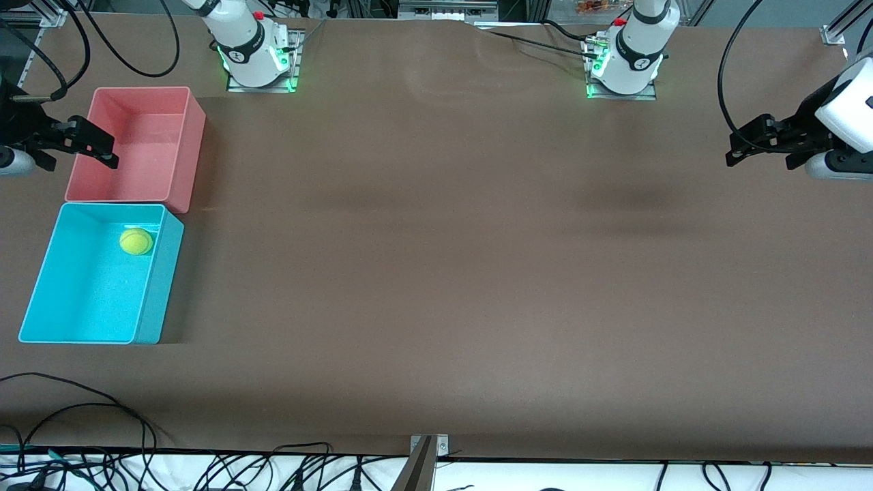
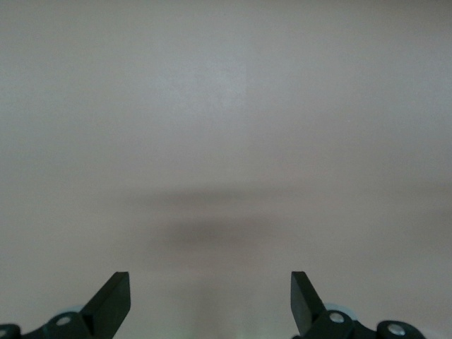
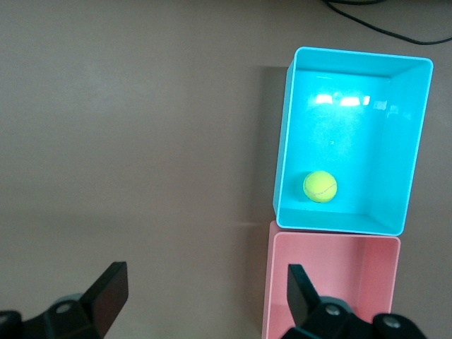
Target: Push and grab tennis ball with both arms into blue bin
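The tennis ball [image 1: 136, 241] lies inside the blue bin [image 1: 161, 286], near the bin's wall that faces the pink bin. The right wrist view looks down on the ball [image 3: 320, 186] resting on the blue bin's floor [image 3: 353, 106]. My right gripper [image 1: 102, 146] hangs open and empty in the air over the pink bin's outer edge, apart from the ball; its fingers [image 3: 109, 289] frame bare table and a corner of the pink bin. My left gripper [image 1: 740, 149] hovers open and empty over bare table at the left arm's end. The left gripper [image 2: 210, 282] has only brown tabletop between its fingers.
A pink bin [image 1: 194, 136] stands against the blue bin, farther from the front camera, and it is empty [image 3: 332, 275]. Black cables [image 1: 82, 409] loop along the table's front edge. A metal bracket [image 1: 428, 447] sits at the middle of that edge.
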You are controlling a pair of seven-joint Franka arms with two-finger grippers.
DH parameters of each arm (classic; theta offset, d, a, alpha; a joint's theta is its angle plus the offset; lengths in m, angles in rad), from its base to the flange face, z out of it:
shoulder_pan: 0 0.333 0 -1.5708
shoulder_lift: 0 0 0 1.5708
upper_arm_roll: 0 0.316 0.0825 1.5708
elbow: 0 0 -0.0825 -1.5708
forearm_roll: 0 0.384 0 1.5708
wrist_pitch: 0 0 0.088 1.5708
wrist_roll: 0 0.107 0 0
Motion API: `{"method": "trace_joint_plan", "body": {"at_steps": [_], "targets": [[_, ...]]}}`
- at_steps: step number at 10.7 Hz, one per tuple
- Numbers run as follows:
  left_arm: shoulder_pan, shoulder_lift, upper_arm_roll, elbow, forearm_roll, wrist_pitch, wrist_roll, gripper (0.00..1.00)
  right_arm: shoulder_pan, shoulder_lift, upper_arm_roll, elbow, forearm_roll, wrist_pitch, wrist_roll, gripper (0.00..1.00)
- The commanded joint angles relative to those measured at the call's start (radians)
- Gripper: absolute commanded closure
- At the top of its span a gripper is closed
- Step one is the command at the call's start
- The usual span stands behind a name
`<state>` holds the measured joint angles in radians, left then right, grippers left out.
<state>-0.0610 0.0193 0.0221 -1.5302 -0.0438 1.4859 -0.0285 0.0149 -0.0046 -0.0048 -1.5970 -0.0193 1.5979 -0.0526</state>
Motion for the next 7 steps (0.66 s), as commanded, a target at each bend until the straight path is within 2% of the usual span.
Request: {"method": "trace_joint_plan", "body": {"at_steps": [1, 7], "targets": [[-0.003, 0.011, -0.004, 0.031, 0.024, -0.024, 0.005, 0.0, 0.011, 0.018, -0.006, 0.025, 0.005, -0.006, 0.014, 0.0], [-0.002, 0.011, -0.002, 0.031, 0.024, -0.03, 0.005, 0.0, 0.013, 0.018, -0.001, 0.025, 0.007, 0.011, 0.013, 0.0]]}}
